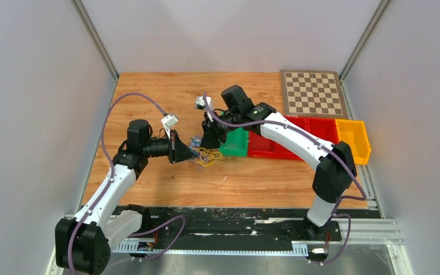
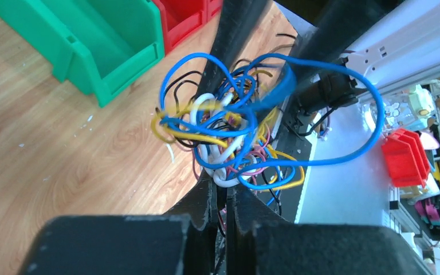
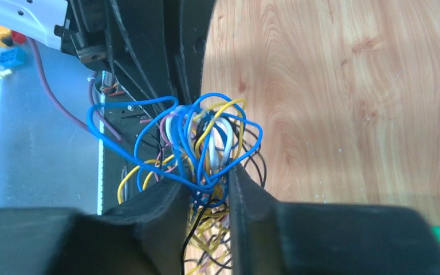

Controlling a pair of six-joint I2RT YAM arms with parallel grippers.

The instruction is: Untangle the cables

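On the left, our left gripper has its jaws drawn almost together, and a white loop with a few thinner strands sits pinched between the tips at the near edge of the snarl. We read that as a grip on the cables.

The snarl itself hangs between the two grippers over the middle of the wooden table, just beside the green bin. It is a loose ball of very thin wires: blue ones throw wide loops outward, while yellow, white, dark and pinkish ones knot together at the core.

On the right, our right gripper meets the same ball from the opposite side. Its jaws stand narrowly apart with a small bundle of blue, yellow and dark strands running through the gap. We cannot tell whether they squeeze that bundle or merely straddle it.

We judge these wires to be nearly weightless, limp and springy. They will follow any pull rather than hold a shape, and a hard tug on the core would likely tighten it. They also look slick enough to slip from a loose pinch.

The best hold, we think, is a single outer strand. The big blue loop on the ball's edge stands clear of the rest, so we could draw it out slowly while the other gripper anchors the core.
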